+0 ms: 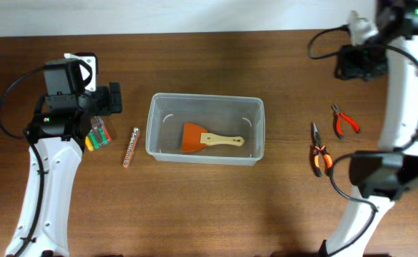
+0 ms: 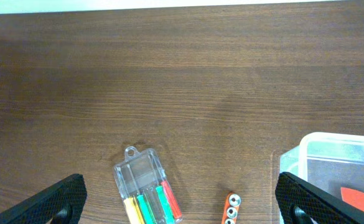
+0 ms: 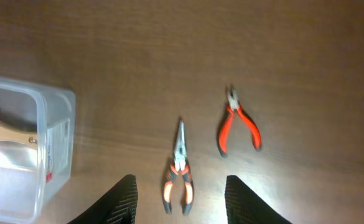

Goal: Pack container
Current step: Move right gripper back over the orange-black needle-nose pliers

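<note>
The clear plastic container (image 1: 205, 107) stands at the table's middle and holds an orange scraper with a wooden handle (image 1: 210, 138). Its corner shows in the left wrist view (image 2: 331, 149) and the right wrist view (image 3: 51, 137). My left gripper (image 1: 111, 100) (image 2: 178, 193) is open and empty, above a clear case of coloured screwdrivers (image 1: 100, 134) (image 2: 147, 186). My right gripper (image 1: 351, 171) (image 3: 180, 199) is open and empty, above bare table beyond the orange needle-nose pliers (image 1: 317, 151) (image 3: 180, 168).
An orange strip of sockets (image 1: 130, 147) (image 2: 231, 207) lies between the screwdriver case and the container. Red cutters (image 1: 344, 120) (image 3: 238, 124) lie right of the pliers. The table's far edge runs along the top of the overhead view.
</note>
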You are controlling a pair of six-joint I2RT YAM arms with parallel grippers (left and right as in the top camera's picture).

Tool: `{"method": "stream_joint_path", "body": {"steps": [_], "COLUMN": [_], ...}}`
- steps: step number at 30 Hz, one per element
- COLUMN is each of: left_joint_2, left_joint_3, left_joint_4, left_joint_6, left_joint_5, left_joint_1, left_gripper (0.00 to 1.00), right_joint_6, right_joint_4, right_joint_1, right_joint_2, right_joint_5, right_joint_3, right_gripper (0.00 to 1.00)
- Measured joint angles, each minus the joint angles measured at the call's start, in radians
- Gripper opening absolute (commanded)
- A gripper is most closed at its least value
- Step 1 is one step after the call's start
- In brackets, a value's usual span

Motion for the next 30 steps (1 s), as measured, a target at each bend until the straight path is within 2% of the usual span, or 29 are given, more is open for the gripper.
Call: {"method": "stream_joint_path", "body": {"steps": [8,13,14,20,30], "left_joint_2": [0.000,0.000,0.000,0.000,0.000], "left_joint_3": [0.000,0.000,0.000,0.000,0.000], "left_joint_4": [0.000,0.000,0.000,0.000,0.000], "left_joint_6": [0.000,0.000,0.000,0.000,0.000], "left_joint_5": [0.000,0.000,0.000,0.000,0.000], "left_joint_1": [0.000,0.000,0.000,0.000,0.000], "left_gripper": [0.99,0.99,0.99,0.99,0.99], "right_joint_6": [-0.034,-0.045,-0.045,-0.048,-0.128], "right_joint_4": [0.023,0.199,0.270,0.469,0.573], "right_joint_1": [-0.089,-0.093,-0.093,-0.093,-0.063], "right_joint_2": [-0.230,-0.277,-0.284,-0.351,-0.397], "right_joint_5": [-0.008,-0.011,-0.011,-0.015,-0.061], "right_joint_3": [-0.309,-0.616,-0.725,-1.052,-1.173], "right_gripper": [0.45,0.45,0.45,0.45,0.45]}}
